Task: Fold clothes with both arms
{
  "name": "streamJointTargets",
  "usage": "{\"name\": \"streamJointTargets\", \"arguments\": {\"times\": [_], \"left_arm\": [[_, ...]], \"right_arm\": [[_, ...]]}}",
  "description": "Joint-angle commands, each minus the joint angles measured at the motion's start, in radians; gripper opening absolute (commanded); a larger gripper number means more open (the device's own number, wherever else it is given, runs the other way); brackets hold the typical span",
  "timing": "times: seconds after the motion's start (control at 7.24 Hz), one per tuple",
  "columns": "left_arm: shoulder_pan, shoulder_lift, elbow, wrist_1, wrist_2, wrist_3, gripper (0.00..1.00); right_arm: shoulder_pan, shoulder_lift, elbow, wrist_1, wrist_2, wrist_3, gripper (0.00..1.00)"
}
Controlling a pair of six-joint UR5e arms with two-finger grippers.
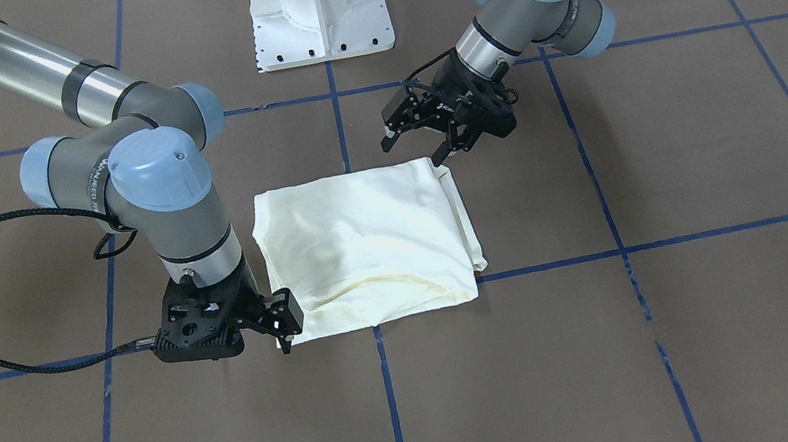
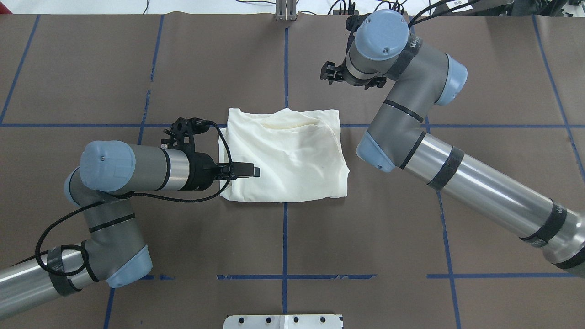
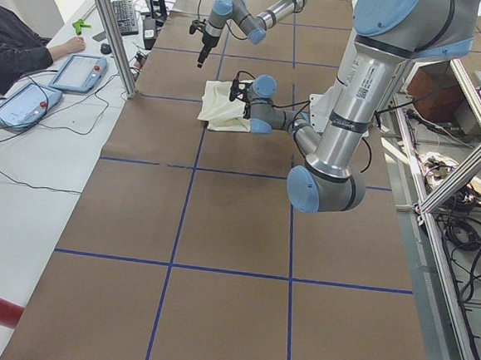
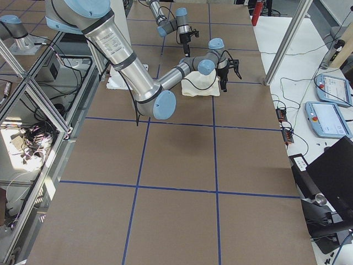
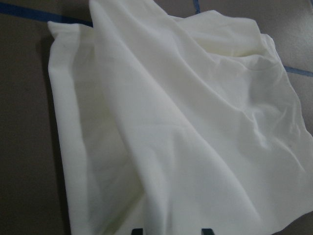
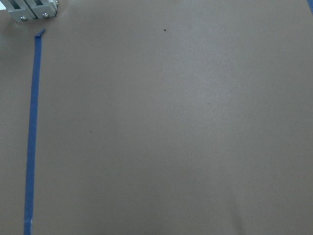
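Here, the folded cream cotton shirt [image 2: 292, 155] lies flat. The black two-finger left gripper [image 1: 415, 152] hovers spread at its edge. The black right gripper [image 1: 287, 323], beside a corner, is open.

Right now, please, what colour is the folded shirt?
The shirt is plain cream, clearest in the overhead view.

You have bright, even overhead light, leaving only soft shadows on the brown surface [image 1: 700, 330], mild glare along the right arm [image 2: 493, 192], and slight blur where the cream shirt [image 5: 171, 147] fills your left wrist view.
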Motion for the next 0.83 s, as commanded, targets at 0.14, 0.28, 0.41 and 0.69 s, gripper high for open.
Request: {"name": "streamJointTargets", "arguments": {"times": [0.14, 0.28, 0.41, 0.69], "left_arm": [[0.004, -0.027, 0.102, -0.007, 0.028, -0.024, 1.0], [0.007, -0.033, 0.11, -0.01, 0.042, -0.024, 1.0], [0.018, -0.034, 0.109, -0.011, 0.042, -0.026, 1.0], [0.026, -0.033, 0.097, -0.01, 0.039, -0.024, 1.0]], "right_arm": [[0.0, -0.006, 0.0, 0.0, -0.002, 0.0, 1.0], [0.0, -0.006, 0.0, 0.0, -0.002, 0.0, 1.0], [0.0, -0.006, 0.0, 0.0, -0.002, -0.001, 1.0], [0.0, -0.006, 0.0, 0.0, -0.002, -0.001, 1.0]]}}
